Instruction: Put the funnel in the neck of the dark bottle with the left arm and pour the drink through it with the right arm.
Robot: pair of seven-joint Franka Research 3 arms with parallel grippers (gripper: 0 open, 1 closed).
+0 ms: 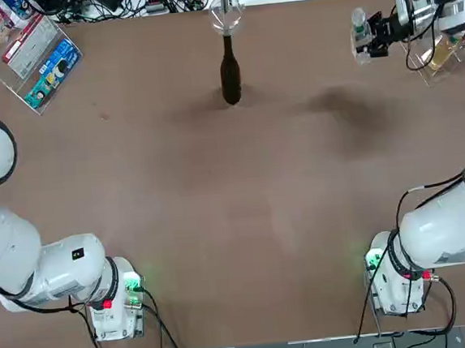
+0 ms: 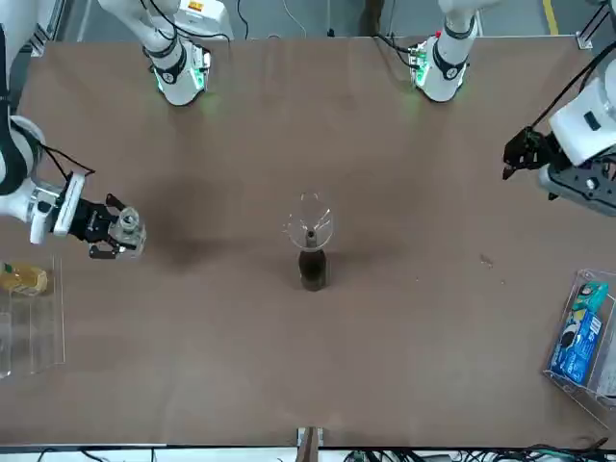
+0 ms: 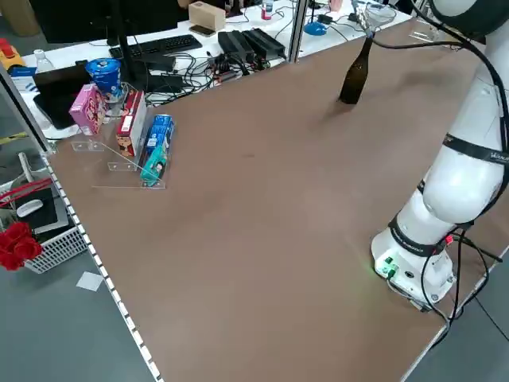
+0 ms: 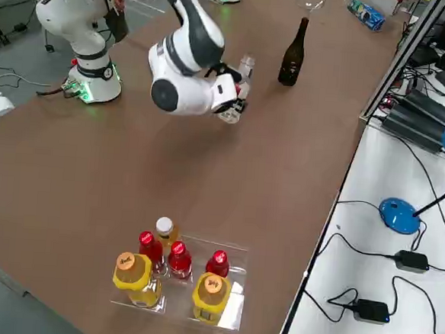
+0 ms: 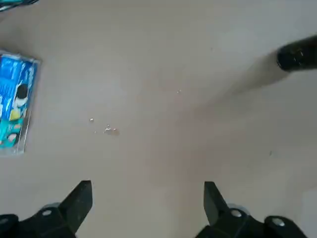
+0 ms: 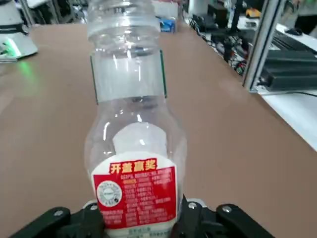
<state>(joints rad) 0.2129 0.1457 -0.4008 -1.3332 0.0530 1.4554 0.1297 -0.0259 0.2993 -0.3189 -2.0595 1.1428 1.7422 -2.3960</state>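
Observation:
The dark bottle point(image 1: 230, 78) stands upright at the far middle of the table, with the clear funnel point(image 1: 227, 15) seated in its neck. In the front view the funnel point(image 2: 309, 227) tops the dark bottle point(image 2: 312, 269). My right gripper point(image 1: 365, 39) is shut on the drink point(image 1: 358, 26), a clear plastic bottle held above the table at the far right, well apart from the dark bottle. The right wrist view shows the drink point(image 6: 131, 124) between the fingers. My left gripper point(image 2: 523, 154) hangs open over the table's left side, nothing in it point(image 5: 147, 204).
A clear tray point(image 1: 39, 56) of snack packs lies at the far left corner. A clear rack point(image 4: 177, 275) of red and yellow bottles sits by the right edge. Cables and equipment run beyond the far edge. Both arm bases point(image 1: 117, 302) stand at the near edge.

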